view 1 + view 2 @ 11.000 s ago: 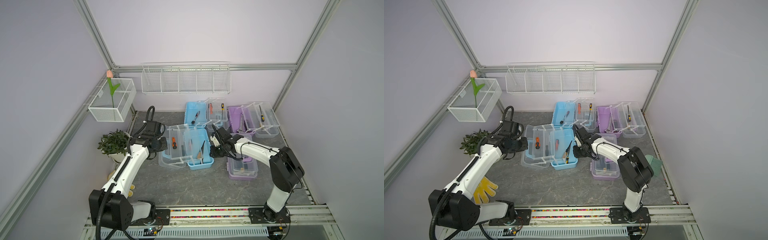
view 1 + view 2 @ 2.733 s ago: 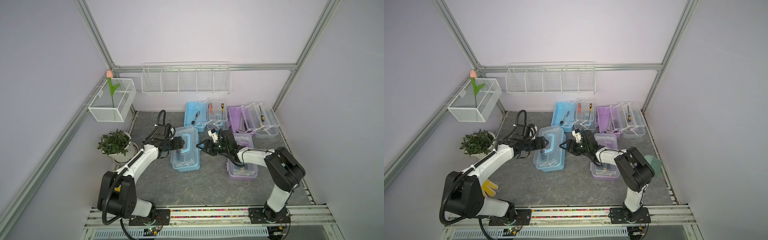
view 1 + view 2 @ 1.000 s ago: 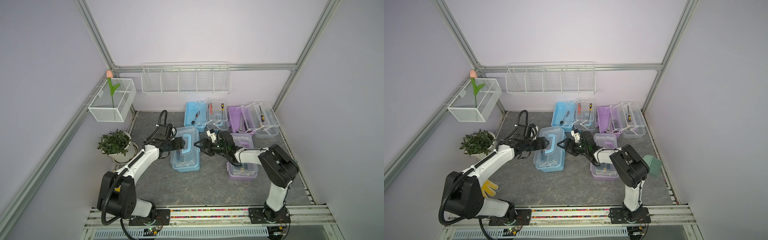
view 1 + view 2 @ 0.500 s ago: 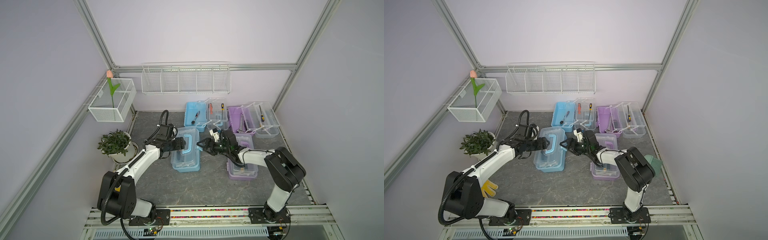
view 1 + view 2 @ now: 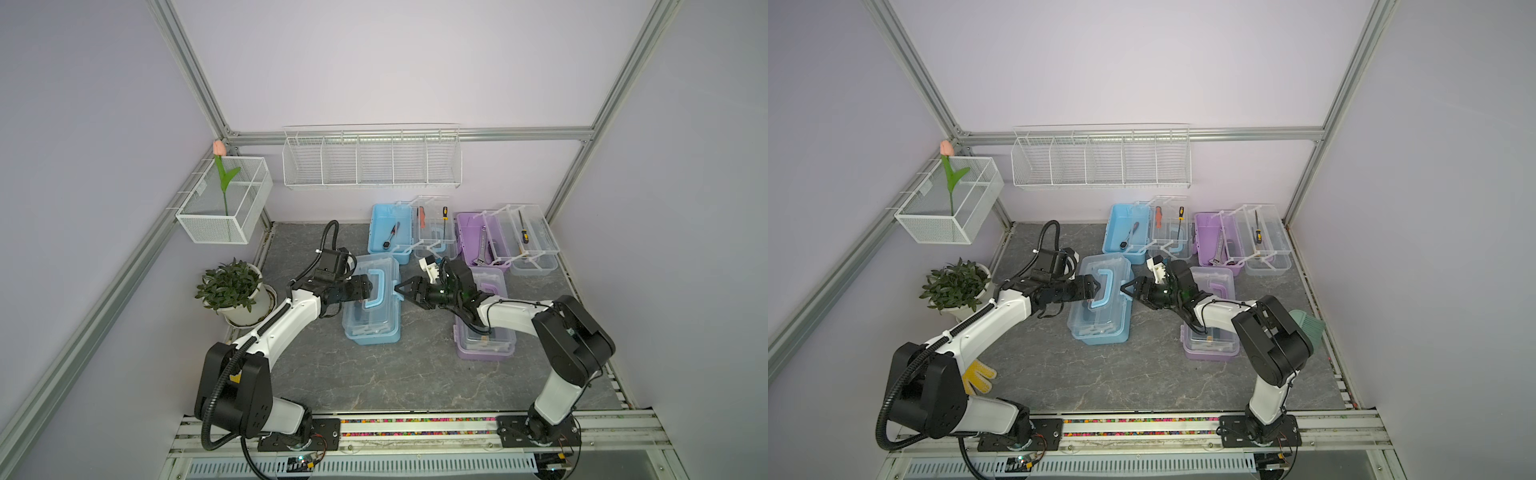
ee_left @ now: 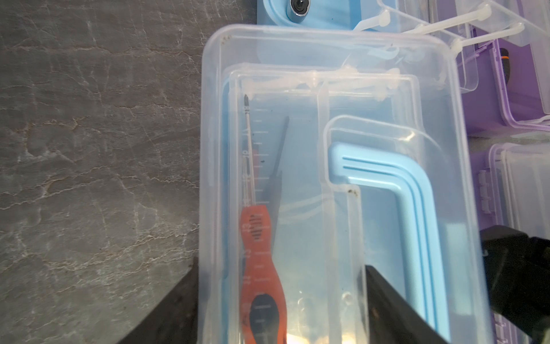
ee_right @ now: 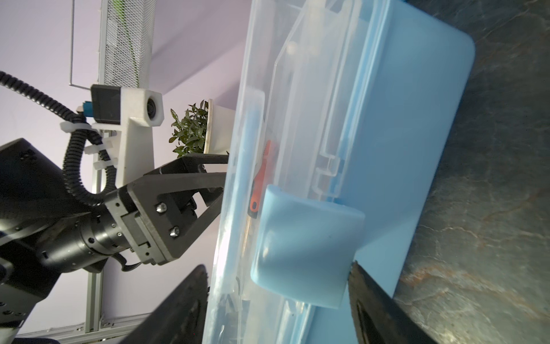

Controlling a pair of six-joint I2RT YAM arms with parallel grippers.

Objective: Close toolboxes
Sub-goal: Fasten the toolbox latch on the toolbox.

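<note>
The light-blue toolbox [image 5: 372, 320] stands mid-table with its clear lid down and an orange screwdriver [image 6: 259, 238] inside. My left gripper [image 5: 367, 291] [image 6: 279, 268] is shut on the lid's left half, one finger outside the wall and the other in the handle recess. My right gripper [image 5: 399, 287] [image 7: 278, 266] is open at the box's right side, its fingers straddling the lid edge and the blue latch [image 7: 306, 250]. A closed purple toolbox [image 5: 486, 345] lies under my right arm. At the back stand an open blue toolbox [image 5: 390, 235] and an open purple toolbox [image 5: 473, 237], trays spread.
A potted plant [image 5: 232, 286] stands left of my left arm. White wire baskets hang on the back wall [image 5: 372, 160] and the left wall [image 5: 226, 203]. A yellow glove [image 5: 978, 376] lies near the left arm's base, and a green object [image 5: 1306, 326] sits at the right edge.
The right gripper's jaws have narrowed around the latch over the last second, after a small shift at the box's side. The left arm has moved across and down over the last eleven seconds. Eleven seconds ago this box stood open.
</note>
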